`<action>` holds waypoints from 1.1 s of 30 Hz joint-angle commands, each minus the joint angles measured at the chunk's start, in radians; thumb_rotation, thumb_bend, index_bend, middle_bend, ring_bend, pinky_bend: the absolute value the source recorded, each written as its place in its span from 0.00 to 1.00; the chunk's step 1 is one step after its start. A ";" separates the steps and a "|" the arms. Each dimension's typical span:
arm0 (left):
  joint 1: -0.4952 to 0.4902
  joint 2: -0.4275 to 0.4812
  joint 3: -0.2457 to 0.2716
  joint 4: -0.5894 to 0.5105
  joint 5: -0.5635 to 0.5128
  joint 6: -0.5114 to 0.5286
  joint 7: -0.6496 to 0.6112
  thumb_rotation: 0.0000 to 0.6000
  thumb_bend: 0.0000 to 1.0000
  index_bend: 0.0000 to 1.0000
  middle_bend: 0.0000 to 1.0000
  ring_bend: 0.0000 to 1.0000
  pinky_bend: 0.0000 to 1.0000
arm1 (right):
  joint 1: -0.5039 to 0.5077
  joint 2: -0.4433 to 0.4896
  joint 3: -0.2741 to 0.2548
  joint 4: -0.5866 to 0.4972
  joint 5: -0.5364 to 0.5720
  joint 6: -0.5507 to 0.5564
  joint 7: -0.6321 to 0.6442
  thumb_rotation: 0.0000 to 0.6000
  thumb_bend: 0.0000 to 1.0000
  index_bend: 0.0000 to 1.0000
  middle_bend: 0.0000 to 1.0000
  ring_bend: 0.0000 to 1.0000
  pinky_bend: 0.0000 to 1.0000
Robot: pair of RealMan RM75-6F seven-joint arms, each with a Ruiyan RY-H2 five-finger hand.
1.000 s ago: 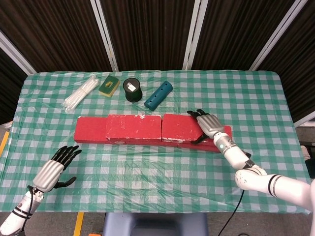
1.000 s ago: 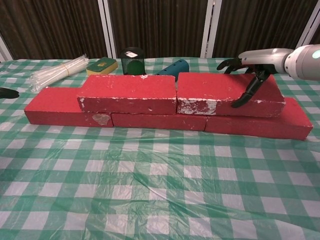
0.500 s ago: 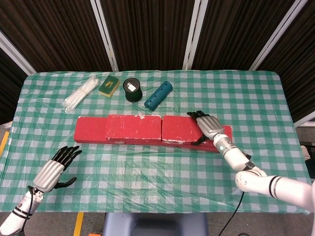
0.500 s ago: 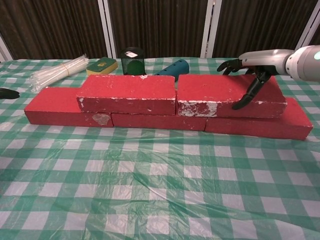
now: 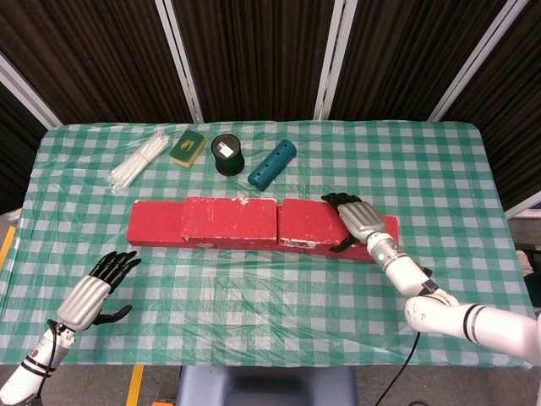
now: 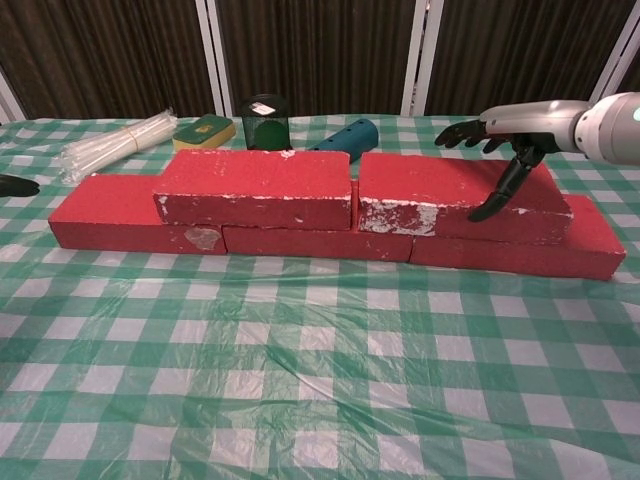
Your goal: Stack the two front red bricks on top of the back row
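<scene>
A back row of red bricks (image 5: pixel 152 224) (image 6: pixel 110 215) lies across the table's middle. Two more red bricks sit on it. The left upper brick (image 5: pixel 230 220) (image 6: pixel 255 185) rests free. My right hand (image 5: pixel 357 218) (image 6: pixel 505 125) is open around the right upper brick (image 5: pixel 308 222) (image 6: pixel 430 190) at its right end, fingers clear of the top and back edge, thumb at the front face. A narrow gap separates the two upper bricks. My left hand (image 5: pixel 89 292) hovers open near the table's front left corner, only its dark tip (image 6: pixel 12 184) showing in the chest view.
Behind the bricks lie a bundle of white straws (image 5: pixel 137 163), a green and yellow sponge (image 5: pixel 188 146), a black jar (image 5: pixel 226 154) and a teal cylinder (image 5: pixel 272 163). Green checked cloth (image 5: pixel 270 296) covers the table.
My right hand has nudged the right upper brick slightly to the right along the back row. The left hand has stayed where it was.
</scene>
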 commanded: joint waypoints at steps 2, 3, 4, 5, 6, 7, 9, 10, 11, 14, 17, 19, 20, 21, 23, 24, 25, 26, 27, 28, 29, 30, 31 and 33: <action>0.001 0.001 0.001 0.001 0.002 0.003 0.002 1.00 0.29 0.00 0.00 0.00 0.00 | -0.038 0.035 0.012 -0.038 -0.068 0.053 0.040 1.00 0.09 0.00 0.07 0.00 0.14; 0.001 0.001 0.001 0.001 0.002 0.003 0.002 1.00 0.29 0.00 0.00 0.00 0.00 | -0.038 0.035 0.012 -0.038 -0.068 0.053 0.040 1.00 0.09 0.00 0.06 0.00 0.13; 0.002 0.001 0.002 0.000 0.002 0.003 0.003 1.00 0.29 0.00 0.00 0.00 0.00 | -0.047 0.041 0.013 -0.044 -0.086 0.063 0.050 1.00 0.09 0.00 0.05 0.00 0.12; 0.002 0.002 0.002 0.000 0.003 0.004 0.003 1.00 0.29 0.00 0.00 0.00 0.00 | -0.061 0.053 0.015 -0.052 -0.109 0.082 0.064 1.00 0.09 0.00 0.04 0.00 0.11; 0.006 0.005 0.002 -0.002 0.003 0.011 0.008 1.00 0.29 0.00 0.00 0.00 0.00 | -0.130 0.116 -0.003 -0.075 -0.193 0.167 0.103 1.00 0.09 0.00 0.03 0.00 0.09; 0.008 0.006 0.002 -0.005 0.004 0.014 0.010 1.00 0.29 0.00 0.00 0.00 0.00 | -0.163 0.142 -0.021 -0.079 -0.252 0.195 0.134 1.00 0.09 0.00 0.02 0.00 0.08; 0.011 0.007 0.002 -0.009 0.005 0.022 0.015 1.00 0.29 0.00 0.00 0.00 0.00 | -0.214 0.184 -0.062 -0.053 -0.354 0.228 0.190 1.00 0.09 0.03 0.01 0.00 0.05; 0.012 0.007 0.001 -0.010 0.006 0.024 0.018 1.00 0.29 0.00 0.00 0.00 0.00 | -0.232 0.196 -0.074 -0.037 -0.386 0.242 0.213 1.00 0.09 0.06 0.01 0.00 0.03; 0.012 0.007 0.001 -0.011 0.006 0.025 0.021 1.00 0.29 0.00 0.00 0.00 0.00 | -0.249 0.203 -0.085 -0.017 -0.414 0.257 0.235 1.00 0.09 0.12 0.00 0.00 0.01; 0.013 0.005 -0.003 -0.013 0.002 0.025 0.024 1.00 0.29 0.00 0.00 0.00 0.00 | -0.293 0.218 -0.114 0.050 -0.480 0.290 0.295 1.00 0.09 0.25 0.00 0.00 0.00; 0.011 0.001 -0.004 -0.012 0.000 0.017 0.030 1.00 0.29 0.00 0.00 0.00 0.00 | -0.316 0.218 -0.131 0.105 -0.511 0.290 0.343 1.00 0.09 0.30 0.00 0.00 0.00; 0.009 -0.002 -0.005 -0.012 -0.001 0.011 0.033 1.00 0.29 0.00 0.00 0.00 0.00 | -0.321 0.211 -0.136 0.137 -0.518 0.271 0.365 1.00 0.09 0.31 0.00 0.00 0.00; 0.008 -0.002 -0.005 -0.012 -0.002 0.010 0.034 1.00 0.29 0.00 0.00 0.00 0.00 | -0.322 0.205 -0.137 0.150 -0.519 0.263 0.375 1.00 0.09 0.31 0.00 0.00 0.00; 0.008 -0.002 -0.005 -0.012 -0.002 0.009 0.034 1.00 0.29 0.00 0.00 0.00 0.00 | -0.323 0.197 -0.137 0.166 -0.521 0.251 0.388 1.00 0.09 0.32 0.00 0.00 0.00; 0.008 -0.002 -0.005 -0.012 -0.003 0.009 0.034 1.00 0.29 0.00 0.00 0.00 0.00 | -0.323 0.186 -0.137 0.184 -0.527 0.237 0.409 1.00 0.09 0.33 0.00 0.00 0.00; 0.008 -0.002 -0.005 -0.012 -0.003 0.009 0.033 1.00 0.29 0.00 0.00 0.00 0.00 | -0.323 0.179 -0.138 0.194 -0.532 0.228 0.420 1.00 0.09 0.34 0.00 0.00 0.00; 0.008 -0.001 -0.006 -0.012 -0.004 0.009 0.033 1.00 0.29 0.00 0.00 0.00 0.00 | -0.322 0.173 -0.138 0.200 -0.536 0.222 0.426 1.00 0.09 0.34 0.00 0.00 0.00; 0.008 -0.001 -0.006 -0.011 -0.004 0.008 0.032 1.00 0.29 0.00 0.00 0.00 0.00 | -0.320 0.168 -0.137 0.205 -0.540 0.216 0.431 1.00 0.09 0.35 0.00 0.00 0.00; 0.008 -0.001 -0.006 -0.010 -0.006 0.006 0.031 1.00 0.29 0.00 0.00 0.00 0.00 | -0.317 0.162 -0.137 0.207 -0.546 0.208 0.437 1.00 0.09 0.35 0.00 0.00 0.00; 0.008 -0.001 -0.006 -0.009 -0.007 0.005 0.030 1.00 0.29 0.00 0.00 0.00 0.00 | -0.314 0.158 -0.137 0.207 -0.550 0.201 0.440 1.00 0.09 0.35 0.00 0.00 0.00; 0.007 -0.001 -0.007 -0.009 -0.008 0.004 0.029 1.00 0.29 0.00 0.00 0.00 0.00 | -0.311 0.154 -0.137 0.206 -0.555 0.196 0.441 1.00 0.09 0.35 0.00 0.00 0.00; 0.007 -0.001 -0.006 -0.008 -0.008 0.003 0.027 1.00 0.29 0.00 0.00 0.00 0.00 | -0.308 0.148 -0.136 0.204 -0.561 0.191 0.439 1.00 0.09 0.35 0.00 0.00 0.00; 0.007 -0.001 -0.006 -0.008 -0.008 0.002 0.027 1.00 0.29 0.00 0.00 0.00 0.00 | -0.304 0.144 -0.135 0.201 -0.564 0.186 0.435 1.00 0.09 0.35 0.00 0.00 0.00; 0.007 -0.001 -0.006 -0.007 -0.007 0.002 0.026 1.00 0.29 0.00 0.00 0.00 0.00 | -0.297 0.132 -0.131 0.197 -0.567 0.177 0.422 1.00 0.09 0.35 0.00 0.00 0.00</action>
